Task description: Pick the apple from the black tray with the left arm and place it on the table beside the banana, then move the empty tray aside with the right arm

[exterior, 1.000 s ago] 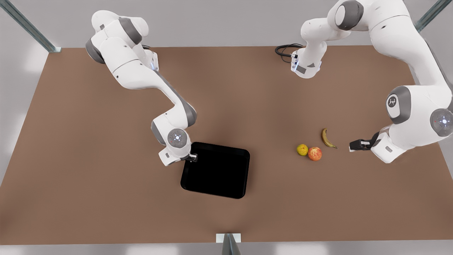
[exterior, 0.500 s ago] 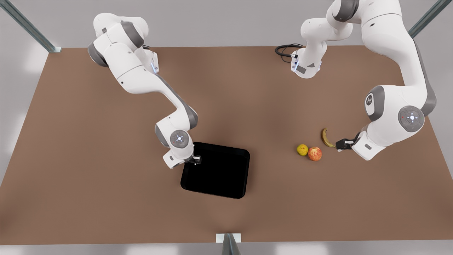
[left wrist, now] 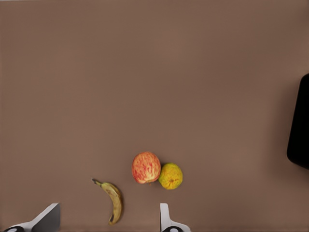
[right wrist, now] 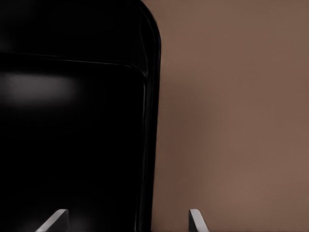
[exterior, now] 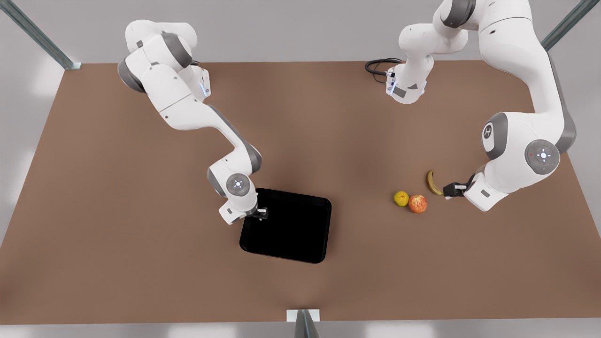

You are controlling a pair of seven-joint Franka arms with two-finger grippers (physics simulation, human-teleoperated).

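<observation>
A: Nearest the camera in the front view, what lies on the tabletop?

B: The black tray, flat on the brown surface and holding nothing. At its corner toward the front view's left sits the right tool, carried by the right arm.

A: How are that tool's fingers set?

B: Spread. In the right wrist view the two pale fingertips stand apart with the tray's raised rim running between them, one tip over the glossy floor and one over bare tabletop. I cannot tell whether either tip touches the rim.

A: And the apple?

B: Off the tray, resting on the tabletop toward the front view's right. The apple touches a smaller yellow-green fruit on its side toward the tray. The banana lies just beside the apple, a little farther back, and the two look apart.

A: Where is the left tool?

B: The left tool sits next to the banana's lower end, on the left arm. In the left wrist view its fingers are spread wide and grip nothing; the banana lies between them, with the apple and the round fruit beyond, and the tray's edge well apart.

A: Anything farther back?

B: A coiled black cable at the far edge by the left arm's base.
</observation>
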